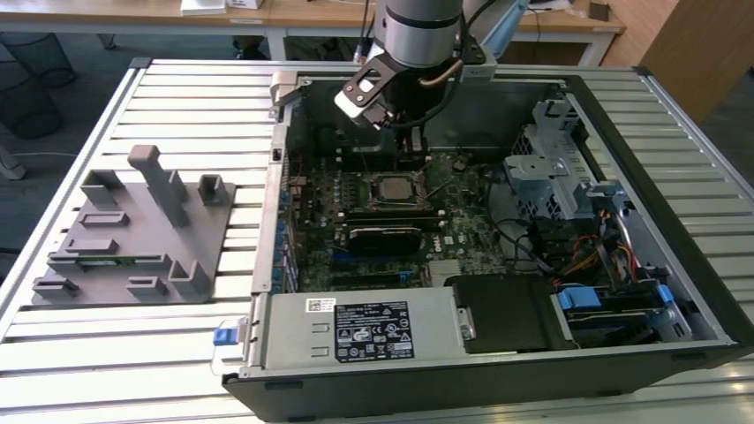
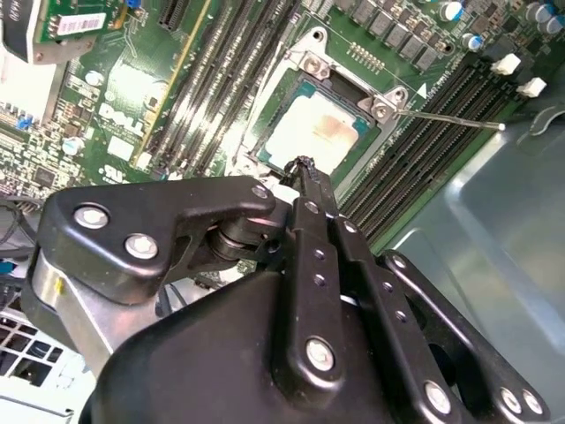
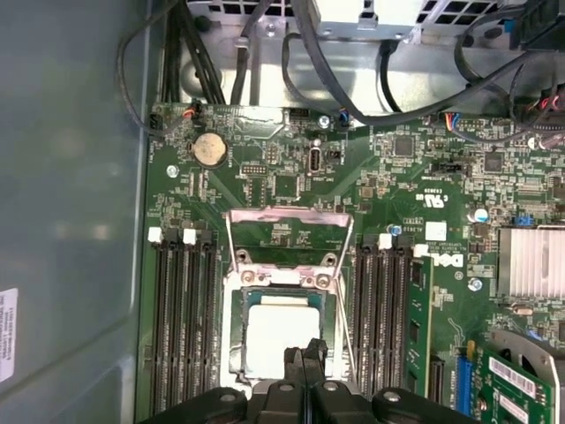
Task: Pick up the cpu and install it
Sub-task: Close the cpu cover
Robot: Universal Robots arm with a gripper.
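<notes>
In second wrist view, gripper (image 2: 306, 168) pinched closed nr cpu (image 2: 322, 132) edge.

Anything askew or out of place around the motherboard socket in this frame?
Nothing stands out. The cpu lies flat and square in its socket, the socket's metal cover is hinged open, and the gripper is shut and empty over it. No loose or damaged parts show on the motherboard.
</notes>
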